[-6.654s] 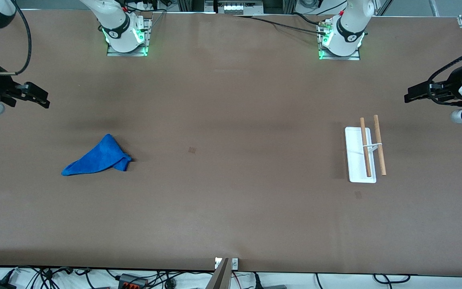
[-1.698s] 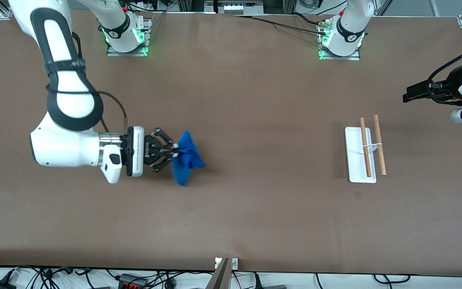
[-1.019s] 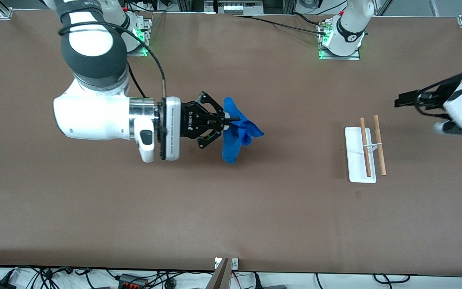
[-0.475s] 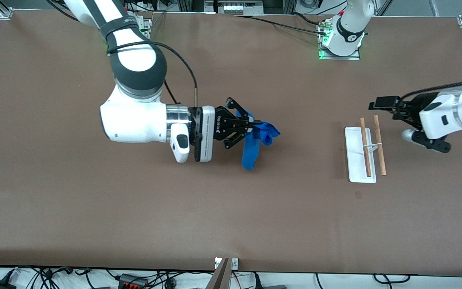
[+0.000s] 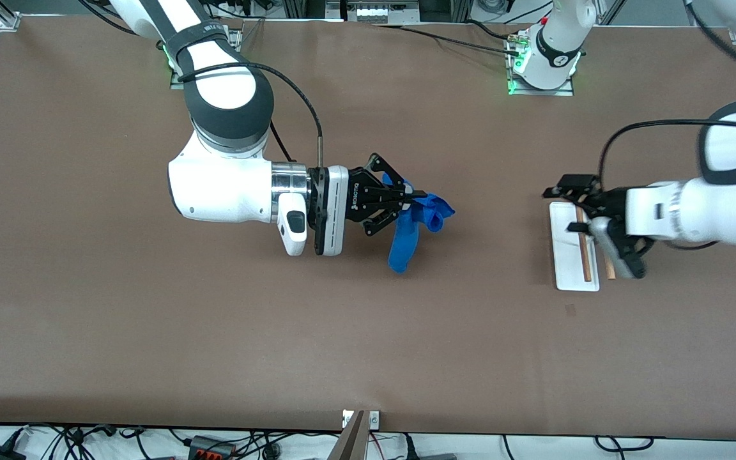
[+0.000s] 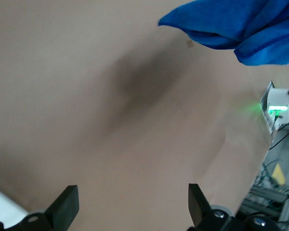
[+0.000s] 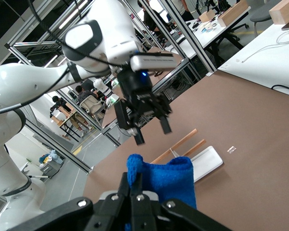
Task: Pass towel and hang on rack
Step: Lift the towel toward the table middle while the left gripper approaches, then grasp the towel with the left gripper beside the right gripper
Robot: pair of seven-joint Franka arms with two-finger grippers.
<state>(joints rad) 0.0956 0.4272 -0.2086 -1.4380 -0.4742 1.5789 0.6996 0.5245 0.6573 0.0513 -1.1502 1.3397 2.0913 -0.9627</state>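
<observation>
Blue towel point(image 5: 414, 220) in right gripper point(image 5: 410, 200), left gripper point(image 5: 556, 190) over rack point(image 5: 566, 262).

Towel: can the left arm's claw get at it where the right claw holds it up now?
Probably yes. The towel hangs from the shut right claw over bare table, and the open left claw, above the rack, faces it with nothing between them.
</observation>
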